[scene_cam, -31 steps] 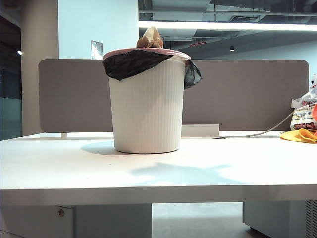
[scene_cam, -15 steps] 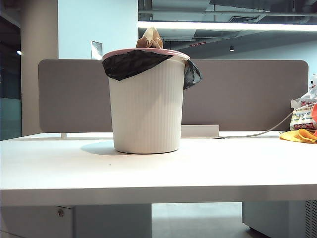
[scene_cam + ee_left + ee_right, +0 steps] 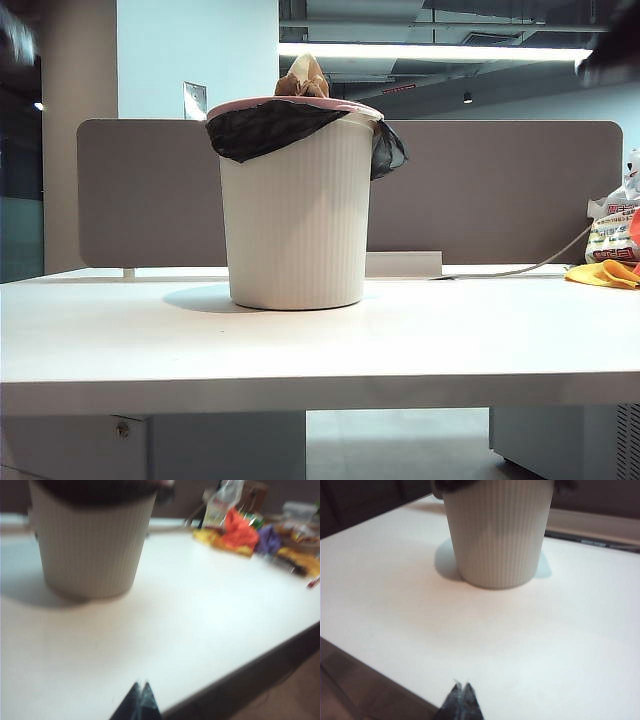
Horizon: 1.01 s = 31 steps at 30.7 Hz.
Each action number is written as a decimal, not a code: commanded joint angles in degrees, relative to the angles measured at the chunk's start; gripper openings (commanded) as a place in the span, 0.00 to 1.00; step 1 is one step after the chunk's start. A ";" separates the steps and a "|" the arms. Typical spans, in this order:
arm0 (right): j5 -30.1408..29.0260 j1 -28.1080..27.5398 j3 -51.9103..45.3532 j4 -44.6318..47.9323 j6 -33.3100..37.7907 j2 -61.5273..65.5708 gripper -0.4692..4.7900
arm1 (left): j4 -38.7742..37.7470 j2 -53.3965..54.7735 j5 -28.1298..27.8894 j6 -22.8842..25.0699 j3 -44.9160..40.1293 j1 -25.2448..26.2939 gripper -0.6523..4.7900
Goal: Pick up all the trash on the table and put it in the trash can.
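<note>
Now both my claws are empty and pressed together: the left gripper (image 3: pixel 142 689) shows its fingertips touching at the bottom of its wrist view, over the near edge of the table (image 3: pixel 320 350), and the right gripper (image 3: pixel 461 689) sits the same way at the bottom of its own view. In the exterior view I make out only blurred dark shapes in the upper left and upper right corners, which I take for my arms, well apart from everything on the table.

At the centre of the exterior view stands the trash can (image 3: pixel 297 210), its black liner folded over the pink rim. A wad of tan-brown trash (image 3: pixel 303 78) pokes up above the rim at the top centre. I cannot tell how many wads lie inside; only this crest shows. The bare white surface around the bin holds no brown paper that I can see in any view.

At the right edge lie a yellow cloth (image 3: pixel 605 273) and a printed bag (image 3: pixel 612 230); the left wrist view shows more coloured clutter in its upper right. None of that looks like crumpled paper, so I judge it is not mine to collect.

As I read it, the job looks done or nearly so. The step in hand seems to be getting clear, and doing it well means keeping both claws high and away from the bin, since a knock against it could tip out the wad perched on top.
</note>
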 commanded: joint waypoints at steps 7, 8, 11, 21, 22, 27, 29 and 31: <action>0.13 0.07 -14.38 14.51 7.63 0.31 0.08 | 12.57 -0.02 -1.18 -3.30 -11.69 -0.04 0.11; 0.11 0.07 -15.26 14.84 8.41 0.28 0.08 | 14.12 -0.02 -1.18 -3.45 -12.70 -0.04 0.11; 0.20 0.04 -17.75 16.06 8.57 0.26 0.08 | 18.16 -0.04 -1.31 -3.39 -15.21 -0.04 0.11; 2.86 0.04 -19.58 13.66 8.37 0.33 0.08 | 16.85 0.04 -3.28 -2.78 -17.00 -0.04 0.11; 2.84 0.04 -19.58 13.35 8.44 0.31 0.08 | 16.61 0.02 -3.17 -2.75 -17.00 -0.04 0.11; 3.06 0.04 -19.58 12.46 8.52 0.15 0.09 | 16.52 0.02 -3.37 -2.73 -17.00 -0.04 0.11; 3.08 0.04 -19.58 12.46 8.55 0.15 0.09 | 16.50 0.02 -3.37 -2.75 -17.00 -0.04 0.11; 3.06 0.04 -19.58 12.44 8.55 0.15 0.09 | 16.52 0.02 -3.37 -2.73 -17.00 -0.04 0.11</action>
